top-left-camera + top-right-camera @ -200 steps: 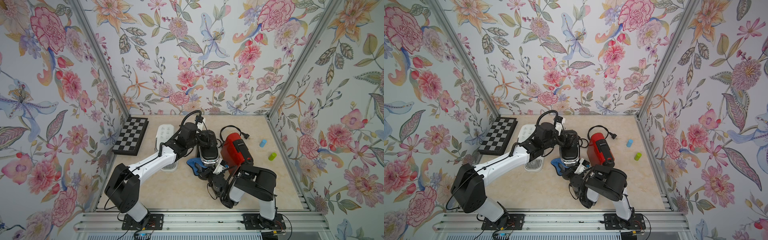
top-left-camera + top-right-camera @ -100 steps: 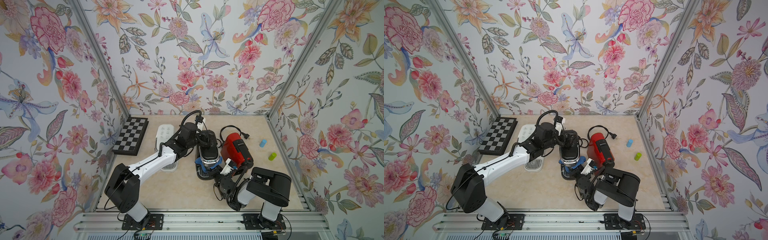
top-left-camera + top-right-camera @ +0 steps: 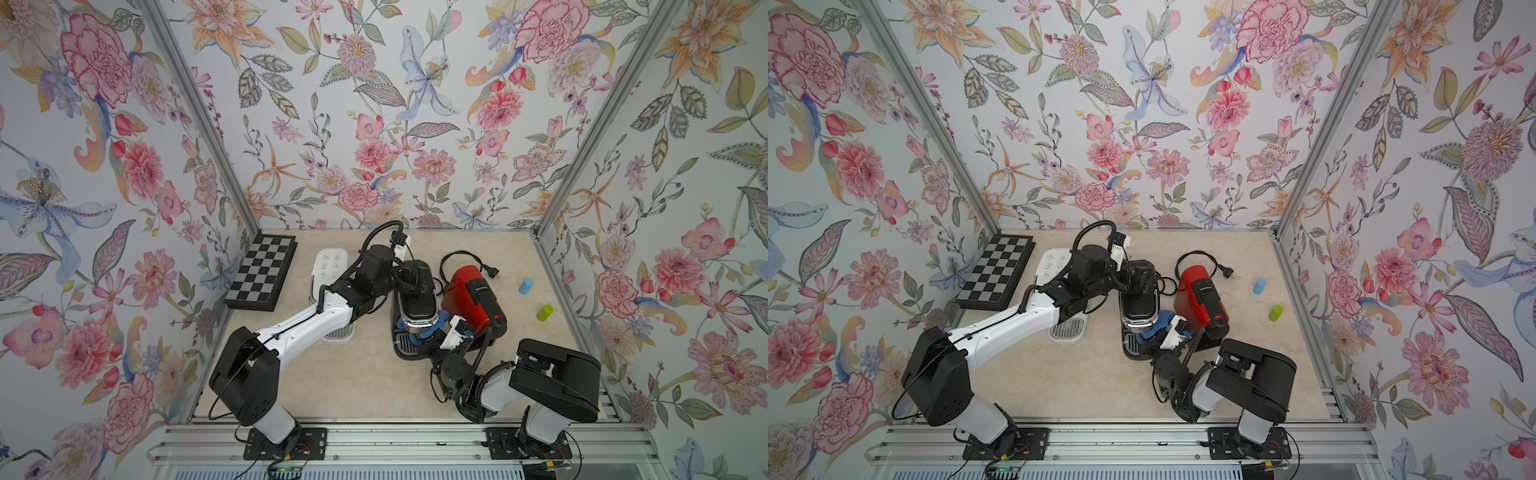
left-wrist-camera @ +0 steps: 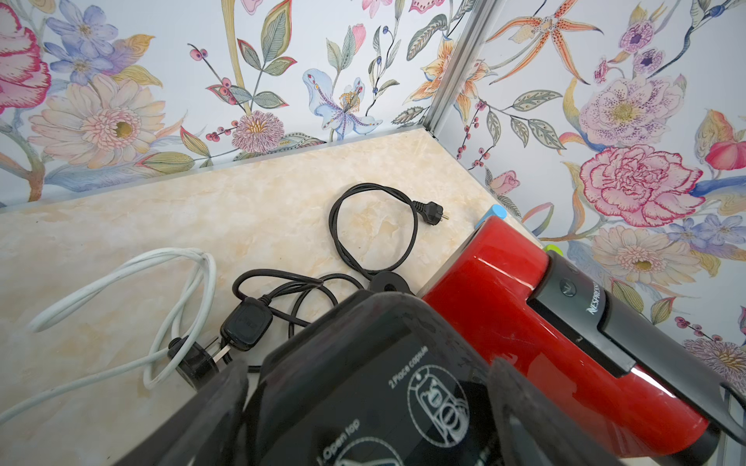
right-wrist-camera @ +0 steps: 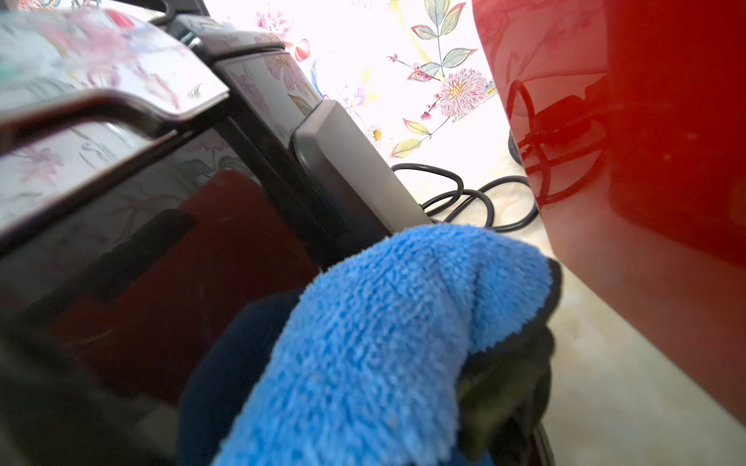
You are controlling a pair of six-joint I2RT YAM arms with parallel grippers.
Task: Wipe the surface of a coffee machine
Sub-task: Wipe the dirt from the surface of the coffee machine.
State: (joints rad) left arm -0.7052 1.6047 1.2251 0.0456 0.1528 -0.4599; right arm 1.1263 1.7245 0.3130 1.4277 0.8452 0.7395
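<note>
Black coffee machine [image 3: 415,305]: glossy black plastic with a rounded lid and a chrome band curving round its front; it is standing near the middle of the beige marble-look table [image 3: 353,386], just beside the red coffee machine [image 3: 471,297]; white printed diagrams are showing on its lid.
Blue cloth [image 5: 383,343]: fluffy bright-blue microfibre, bunched into a soft lump; it is pressing against the black machine's front corner, under the chrome band, on the side facing the red machine.
Right gripper [image 3: 429,344]: its fingers are pinching tight on the cloth, which is hiding most of them.
Left gripper [image 3: 412,279]: its fingers [image 4: 524,415] are spreading wide on either side of the black machine's lid at the rear; they seem to be clamping it, though the contact is blurred.
Red coffee machine: smooth, mirror-like red shell with a matt black strip along the top.
Drip trays: a slotted black grille [image 3: 401,343] is sitting at the black machine's foot, with the cloth hanging over it; a white appliance [image 3: 330,264] is sitting partly under the left arm [image 3: 316,320], with its own ribbed grille [image 3: 338,334].
Cords: a black cord [image 4: 375,226] is looping behind the red machine; a white cord [image 4: 121,282] is curling nearby.
Small pieces: a blue cylinder [image 3: 525,286] and a green cylinder [image 3: 545,312] are lying well apart from the machines, near the table's right edge.
Chessboard [image 3: 262,274]: flat, black-and-grey squares, lying at the table's left edge.
</note>
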